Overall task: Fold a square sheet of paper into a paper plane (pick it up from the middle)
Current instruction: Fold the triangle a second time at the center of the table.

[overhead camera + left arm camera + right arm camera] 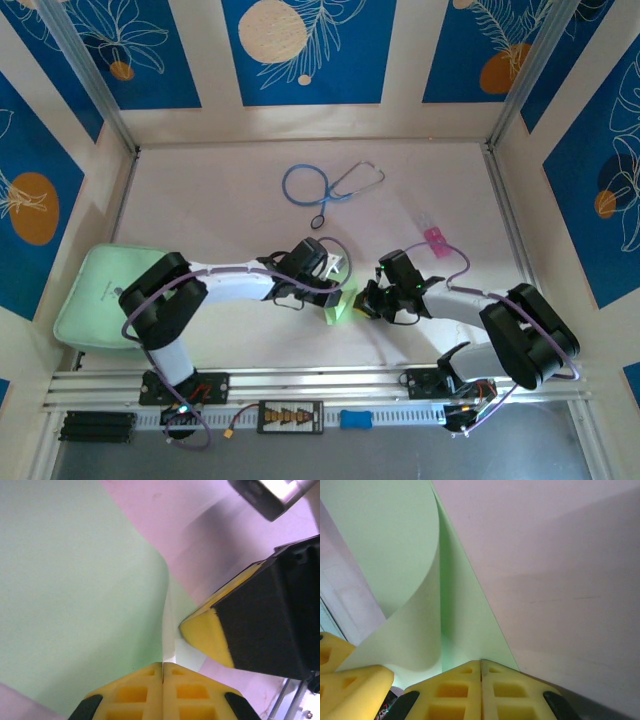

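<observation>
On the table (240,210), both arms are reaching inward and meeting just toward six o'clock of centre, with the sheet of paper (340,308) partly lifted between them. The left gripper (163,666) is pinching the sheet with its fingers pressed fully together. The right gripper (481,662) is doing the same from the three o'clock side. In both wrist views the paper is curving up and over along a soft bend, and each gripper is seeing the other's yellow fingertip just beside its own grip.

I judge a fold is being formed on the table top, with the bend not yet pressed into a sharp crease. How many folds are already done I cannot tell. The next move is probably calling for the edges to be brought level and the bend laid down and flattened. The two grips are sitting very close together, so the thin paper could tear or slip if they pull apart.

The thick mint-green pad (95,295) is lying at nine o'clock, under the left arm's elbow. A blue stethoscope (330,185) is lying at twelve o'clock, well apart. A small pink object (435,237) is sitting at two o'clock, near the right arm's cable. None of these is blocking the fold.
</observation>
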Tool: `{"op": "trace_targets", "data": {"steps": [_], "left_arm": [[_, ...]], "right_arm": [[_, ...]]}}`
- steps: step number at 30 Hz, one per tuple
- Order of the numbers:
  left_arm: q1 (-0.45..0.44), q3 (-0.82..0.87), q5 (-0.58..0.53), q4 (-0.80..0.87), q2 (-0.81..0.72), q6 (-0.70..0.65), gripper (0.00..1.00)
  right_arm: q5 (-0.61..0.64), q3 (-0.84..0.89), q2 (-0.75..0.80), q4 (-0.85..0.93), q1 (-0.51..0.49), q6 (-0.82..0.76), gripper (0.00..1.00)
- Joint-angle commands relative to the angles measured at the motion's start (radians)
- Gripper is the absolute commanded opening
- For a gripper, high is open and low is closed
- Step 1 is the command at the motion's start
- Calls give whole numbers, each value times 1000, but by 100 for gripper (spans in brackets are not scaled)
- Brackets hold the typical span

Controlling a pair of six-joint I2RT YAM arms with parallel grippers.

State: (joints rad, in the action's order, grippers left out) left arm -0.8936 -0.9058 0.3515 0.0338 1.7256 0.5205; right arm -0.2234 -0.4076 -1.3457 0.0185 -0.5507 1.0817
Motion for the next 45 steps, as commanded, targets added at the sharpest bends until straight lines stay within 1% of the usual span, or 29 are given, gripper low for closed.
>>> {"op": "trace_targets", "data": {"steps": [1,15,35,45], "left_arm": [[15,-14,-30,66,7,-52,3],[27,-18,-63,98,4,-82,4],[39,-61,-124,148,40,-138,4],[40,-70,-110,129,48,-131,4]], "right_arm": [[17,-12,-5,72,-15,-11,9],[51,-36,-18,126,-28,-20,9],[48,-50,-18,146,-26,-31,9],[52,-48,-12,150,-27,-29,9]]}}
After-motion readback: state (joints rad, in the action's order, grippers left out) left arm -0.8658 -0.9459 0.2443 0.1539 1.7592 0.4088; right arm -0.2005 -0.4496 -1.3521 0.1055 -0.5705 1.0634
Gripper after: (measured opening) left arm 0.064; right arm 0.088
